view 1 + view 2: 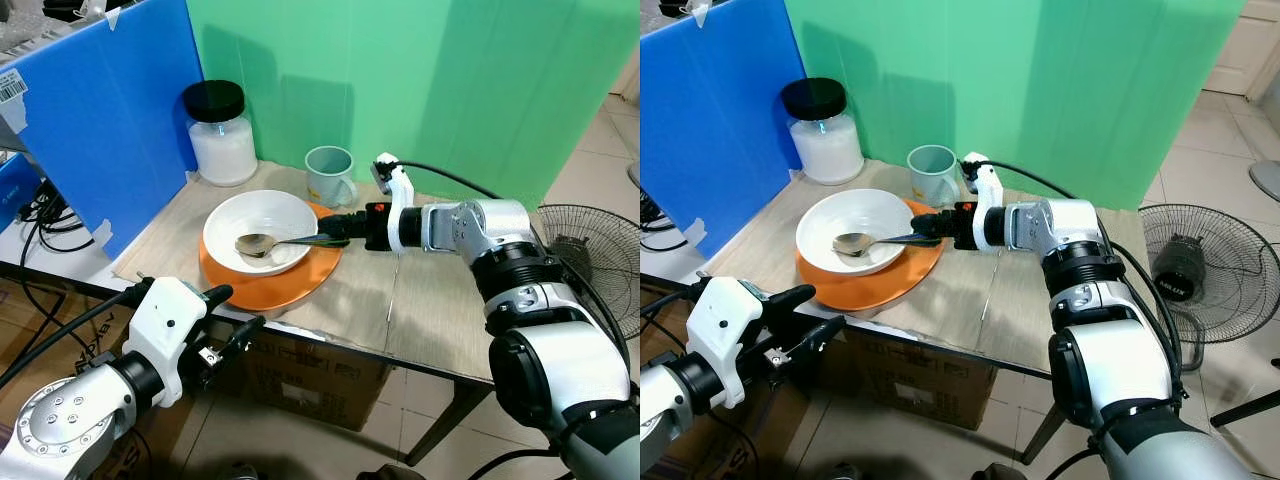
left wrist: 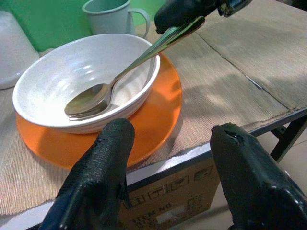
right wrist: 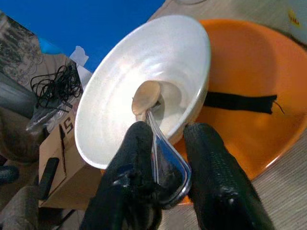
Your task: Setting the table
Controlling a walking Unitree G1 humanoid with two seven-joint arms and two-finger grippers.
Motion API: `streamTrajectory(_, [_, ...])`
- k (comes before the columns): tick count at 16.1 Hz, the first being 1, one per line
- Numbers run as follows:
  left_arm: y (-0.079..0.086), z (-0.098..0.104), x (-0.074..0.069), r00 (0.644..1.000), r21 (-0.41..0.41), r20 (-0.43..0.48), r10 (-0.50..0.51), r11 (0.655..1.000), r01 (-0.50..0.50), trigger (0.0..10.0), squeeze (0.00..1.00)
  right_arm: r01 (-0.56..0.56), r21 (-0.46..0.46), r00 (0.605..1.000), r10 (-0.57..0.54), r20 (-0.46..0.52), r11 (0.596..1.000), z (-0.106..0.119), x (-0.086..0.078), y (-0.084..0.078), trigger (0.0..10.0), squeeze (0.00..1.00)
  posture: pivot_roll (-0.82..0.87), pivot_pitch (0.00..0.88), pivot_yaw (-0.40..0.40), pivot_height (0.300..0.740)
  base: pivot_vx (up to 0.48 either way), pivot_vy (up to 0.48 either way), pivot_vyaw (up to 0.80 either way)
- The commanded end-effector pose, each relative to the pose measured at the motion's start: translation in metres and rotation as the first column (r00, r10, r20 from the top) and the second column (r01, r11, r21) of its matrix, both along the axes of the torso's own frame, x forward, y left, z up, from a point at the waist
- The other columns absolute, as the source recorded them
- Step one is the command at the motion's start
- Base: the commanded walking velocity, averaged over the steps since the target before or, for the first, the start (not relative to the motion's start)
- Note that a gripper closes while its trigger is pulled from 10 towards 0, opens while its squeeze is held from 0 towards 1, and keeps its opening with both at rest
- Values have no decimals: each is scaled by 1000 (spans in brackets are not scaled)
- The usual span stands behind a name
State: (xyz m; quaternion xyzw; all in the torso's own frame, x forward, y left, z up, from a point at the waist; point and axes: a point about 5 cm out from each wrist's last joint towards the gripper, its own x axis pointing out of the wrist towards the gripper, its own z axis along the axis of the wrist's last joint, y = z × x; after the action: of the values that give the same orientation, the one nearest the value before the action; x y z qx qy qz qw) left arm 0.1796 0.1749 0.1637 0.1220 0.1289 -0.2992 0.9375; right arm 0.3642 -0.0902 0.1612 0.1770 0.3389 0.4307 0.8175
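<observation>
The right gripper [image 1: 335, 232] reaches in from the robot's right over the table, its two black fingers [image 3: 139, 158] pinched on the handle end of a metal spoon [image 1: 268, 242]. The spoon slopes down from that grip across the near rim of a white bowl [image 1: 232, 215], and its scoop lies on the bowl's inner floor, facing up. The bowl sits on an orange plate [image 1: 290, 285], set toward the plate's left so that a wide crescent of orange shows on the side nearer the gripper. In the right wrist view a black strip [image 3: 240, 102] lies across the bare part of the plate. The plate rests on a beige woven table covering [image 1: 370, 300] near the front edge of the table [image 1: 440, 365]. Just behind the plate stands a pale green mug [image 1: 330, 175] with its handle turned toward the robot's right, and further left at the back a glass jar [image 1: 222, 140] with a black lid holds something white. The left gripper [image 1: 235, 315] hovers above and in front of the table edge, fingers spread apart and holding nothing, pointed toward the plate. A blue panel [image 1: 110, 110] stands at the left, a green backdrop [image 1: 430, 80] behind the table, a cardboard box [image 1: 310, 375] under it, and a floor fan [image 1: 590, 250] at the right.
</observation>
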Motion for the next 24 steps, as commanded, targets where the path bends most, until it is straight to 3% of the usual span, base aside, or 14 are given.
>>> streamTrajectory(1, [0, -1, 1, 1000, -1, -4, -6, 1000, 6, 10000, 0, 9, 7, 1000, -9, -6, 1000, 0, 0, -1, 0, 0, -22, 5, -4, 740, 0, 0, 0])
streamTrajectory(2, [0, -1, 1, 1000, -1, -5, -6, 1000, 6, 10000, 0, 5, 1, 1000, -5, -6, 1000, -1, -1, -1, 0, 0, -22, 5, -4, 740, 0, 0, 0])
streamTrajectory(3, [-1, -1, 1, 1000, -1, -5, -7, 1000, 7, 10000, 0, 1, -8, 1000, -1, -4, 1000, -2, -1, -2, 1255, 0, -21, 5, -4, 740, 0, 0, 0])
streamTrajectory(4, [-1, -1, 1, 1000, -4, -5, -9, 1000, 9, 10000, 0, -3, -23, 1000, 3, 3, 1000, -2, 0, -3, 10000, 0, -20, 4, -4, 740, 0, 0, 0])
streamTrajectory(8, [-1, 0, 2, 1000, -8, -2, -10, 1000, 10, 10000, 0, 6, -14, 1000, -6, 2, 1000, 0, 1, -5, 10000, 0, -22, 4, -3, 740, 0, 0, 0])
streamTrajectory(9, [-1, 0, 2, 1000, -9, -1, -10, 1000, 10, 10000, 0, 16, 0, 1000, -16, -9, 1000, 0, 1, -5, 4510, 0, -22, 4, -4, 740, 0, 0, 0])
streamTrajectory(11, [-1, 0, 3, 1000, -8, 0, -9, 1000, 9, 10000, 0, 25, 19, 999, -25, -21, 999, 0, 1, -4, 0, 0, -21, 5, -4, 740, 0, 0, 0])
streamTrajectory(20, [1, 0, 3, 1000, -7, 2, -7, 1000, 7, 10000, 0, 28, 39, 999, -27, -20, 999, 2, 2, -2, 0, 0, -19, 4, -3, 740, 0, 0, 0])
streamTrajectory(23, [2, 2, 4, 1000, -8, 10, 2, 1000, -2, 10000, 0, 72, 214, 997, -63, -48, 974, 23, 6, -7, 0, 0, -11, 11, -7, 740, 0, 0, 0])
streamTrajectory(24, [2, 2, 4, 1000, -8, 11, 3, 1000, -3, 10000, 0, 73, 232, 997, -65, -43, 970, 25, 6, -9, 0, 0, -11, 11, -7, 740, 0, 0, 0])
